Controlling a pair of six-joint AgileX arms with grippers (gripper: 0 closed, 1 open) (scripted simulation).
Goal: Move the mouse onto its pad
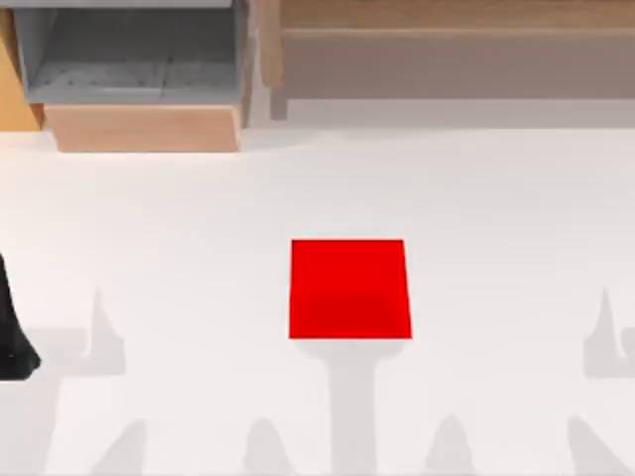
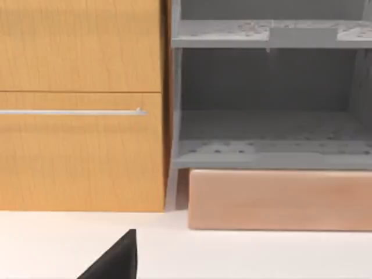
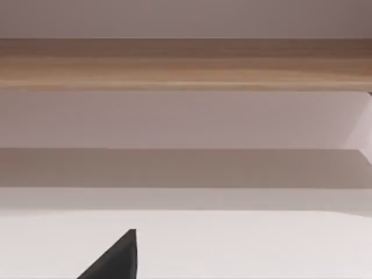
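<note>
From above, the pad [image 1: 349,289] lies mid-table [image 1: 198,218], well right of the left arm's dark shape [image 1: 12,332] at the edge; no mouse on it. Left wrist: a finger [image 2: 116,258] of the left claw (grip unreadable), facing a wooden cabinet [image 2: 81,104] and grey shelf [image 2: 270,104]. Right wrist: a finger [image 3: 116,258] of the right claw, likewise unreadable, facing a wooden bench [image 3: 186,64].

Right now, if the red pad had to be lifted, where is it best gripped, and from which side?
Likely its near edge, from above at a low slant: the pad lies flat and thin on the table, so only the rim offers a hold.
</note>
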